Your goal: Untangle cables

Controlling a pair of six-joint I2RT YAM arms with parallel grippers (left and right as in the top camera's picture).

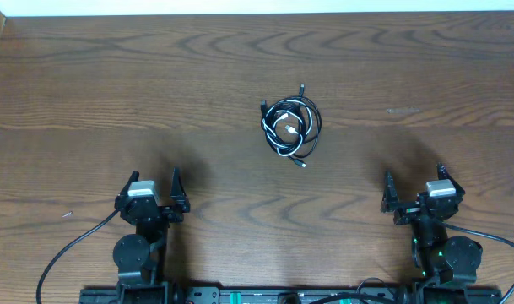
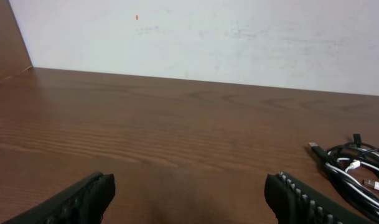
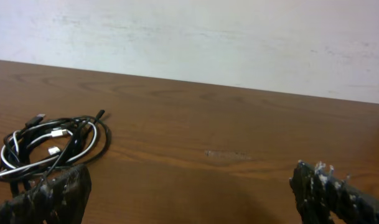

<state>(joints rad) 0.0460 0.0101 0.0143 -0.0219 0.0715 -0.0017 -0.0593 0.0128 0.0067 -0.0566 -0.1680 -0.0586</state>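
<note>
This looks like a robotics lab test bench. A left arm (image 1: 141, 228) and a right arm (image 1: 438, 236) sit on a black rail (image 1: 240, 295) at the edge of a wood-grain table (image 1: 88, 101). Behind it is a plain, scuffed white wall (image 2: 239, 37). 1 bundle of cables (image 1: 290, 127) lies mid-table.

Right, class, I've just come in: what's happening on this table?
Nothing is being handled yet. A tangled coil of black and white cables lies in the middle of the wooden table, untouched. The left gripper and the right gripper sit near the front edge, one on either side, both open and empty.
</note>
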